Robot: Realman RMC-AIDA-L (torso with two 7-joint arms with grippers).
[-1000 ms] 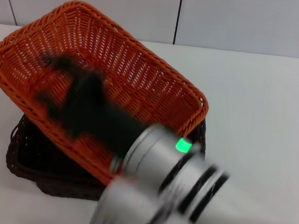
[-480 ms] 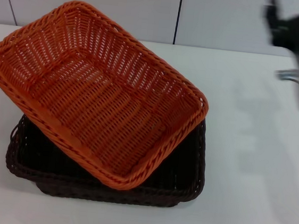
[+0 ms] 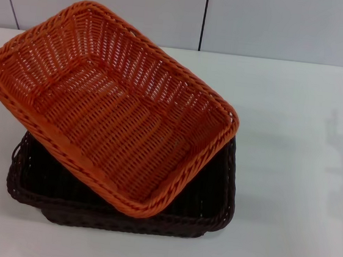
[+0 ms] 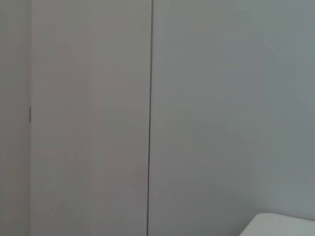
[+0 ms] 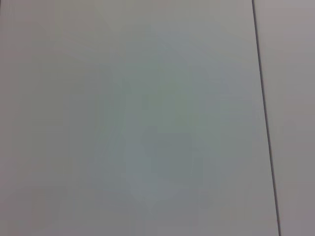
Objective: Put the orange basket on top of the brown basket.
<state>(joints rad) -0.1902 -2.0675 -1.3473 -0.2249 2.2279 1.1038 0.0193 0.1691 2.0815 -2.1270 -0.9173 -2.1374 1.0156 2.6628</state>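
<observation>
The orange basket (image 3: 109, 106) rests on top of the brown basket (image 3: 71, 207) in the head view, left of centre on the white table. The orange one lies skewed and tilted, with its far left corner reaching past the brown one's rim and its near edge inside it. The brown basket shows only along its near, left and right sides. Neither gripper is in the head view. Both wrist views show a pale wall.
The white table (image 3: 295, 178) stretches to the right of the baskets. A pale panelled wall (image 3: 262, 21) with a vertical seam stands behind the table. A corner of the table (image 4: 285, 226) shows in the left wrist view.
The right arm, which was over the orange basket one second ago, swung away to the right and has left the view. The baskets have not moved.
</observation>
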